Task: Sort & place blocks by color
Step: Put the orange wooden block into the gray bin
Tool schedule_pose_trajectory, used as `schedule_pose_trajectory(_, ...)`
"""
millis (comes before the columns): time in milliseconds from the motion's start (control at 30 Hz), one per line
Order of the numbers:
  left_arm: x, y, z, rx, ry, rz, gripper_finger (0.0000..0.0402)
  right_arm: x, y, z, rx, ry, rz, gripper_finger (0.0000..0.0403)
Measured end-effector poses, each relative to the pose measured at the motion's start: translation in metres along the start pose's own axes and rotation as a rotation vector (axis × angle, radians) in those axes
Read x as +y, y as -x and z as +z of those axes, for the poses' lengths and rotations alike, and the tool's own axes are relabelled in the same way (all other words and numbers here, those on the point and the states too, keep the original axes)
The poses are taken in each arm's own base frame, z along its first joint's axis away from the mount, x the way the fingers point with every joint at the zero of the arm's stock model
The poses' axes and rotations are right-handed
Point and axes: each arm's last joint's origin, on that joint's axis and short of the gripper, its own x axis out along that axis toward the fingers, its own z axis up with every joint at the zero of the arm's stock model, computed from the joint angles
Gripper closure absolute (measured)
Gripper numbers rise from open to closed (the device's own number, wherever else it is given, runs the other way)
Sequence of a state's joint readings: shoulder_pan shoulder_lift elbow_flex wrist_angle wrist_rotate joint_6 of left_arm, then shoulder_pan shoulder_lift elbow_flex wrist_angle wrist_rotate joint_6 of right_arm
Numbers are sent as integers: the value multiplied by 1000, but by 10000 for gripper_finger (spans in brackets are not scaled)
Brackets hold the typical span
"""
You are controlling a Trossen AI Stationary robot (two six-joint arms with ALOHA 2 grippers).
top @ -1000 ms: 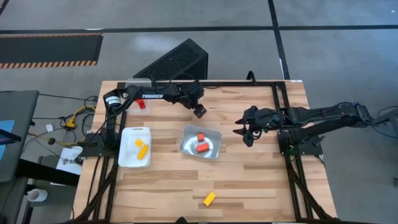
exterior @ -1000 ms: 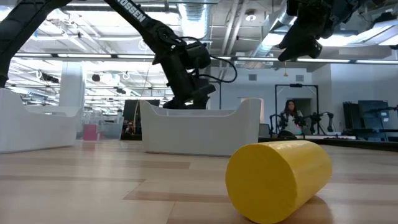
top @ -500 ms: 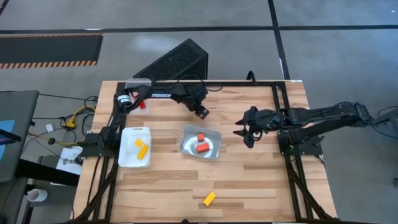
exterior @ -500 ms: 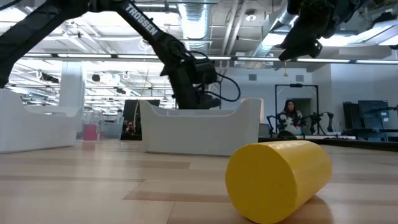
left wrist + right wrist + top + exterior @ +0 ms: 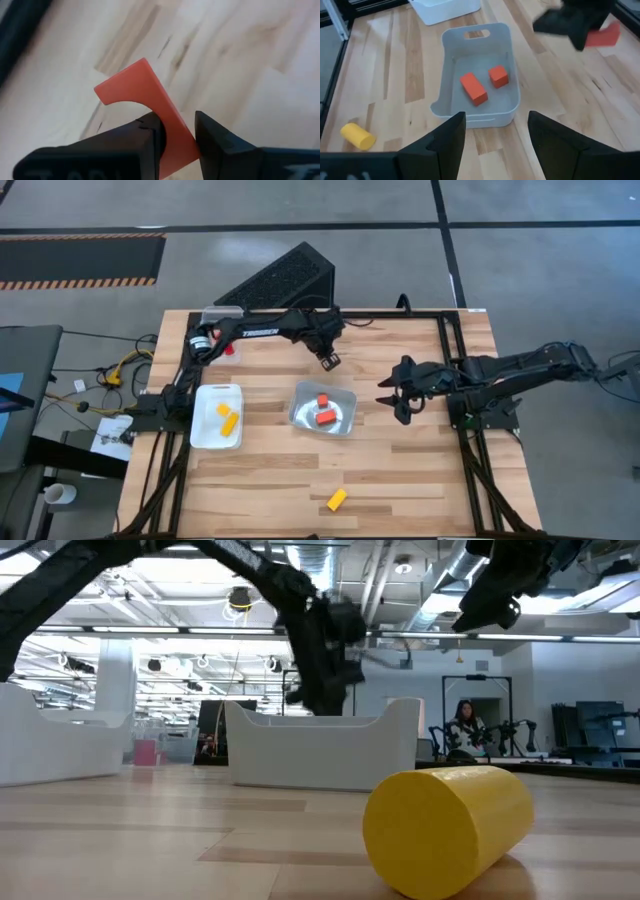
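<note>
Red arch-shaped block (image 5: 150,107) sits clamped in the left hand (image 5: 328,360) above the wooden table (image 5: 400,470), just beyond the grey plastic tray (image 5: 345,425) holding two red blocks (image 5: 482,84). Right hand (image 5: 397,397) hovers beside the tray, fingers spread and empty.

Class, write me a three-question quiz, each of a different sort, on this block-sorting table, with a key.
1. True or false: the left gripper grips a flat red-orange block with a curved notch.
2. How many red blocks lie in the grey plastic tray?
3. The yellow cylinder block lies: A in the white plastic tray; B on the bare wooden table; C in the right gripper.

Key: 1 true; 2 two; 3 B.
</note>
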State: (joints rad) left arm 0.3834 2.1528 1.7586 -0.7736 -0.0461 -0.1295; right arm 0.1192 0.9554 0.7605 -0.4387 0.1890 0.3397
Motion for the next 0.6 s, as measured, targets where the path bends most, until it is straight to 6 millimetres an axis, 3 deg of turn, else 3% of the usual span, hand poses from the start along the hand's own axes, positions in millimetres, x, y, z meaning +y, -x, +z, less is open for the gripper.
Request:
schedule_pose_trajectory(133,-17,39,-2,-13,-123,27,345,3,1,-1,0,0,11,165)
schedule_pose_trajectory(267,-51,81,-12,-59,-261,108,345,5,1,-1,-24,-7,-33,165)
schedule_pose_trajectory(467,-128,89,-45,-76,-452,-2,345,7,2,0,-48,-7,-47,165)
schedule_pose_trajectory(600,-158,78,-67,-95,-463,-42,345,12,3,-1,-57,-4,-21,165)
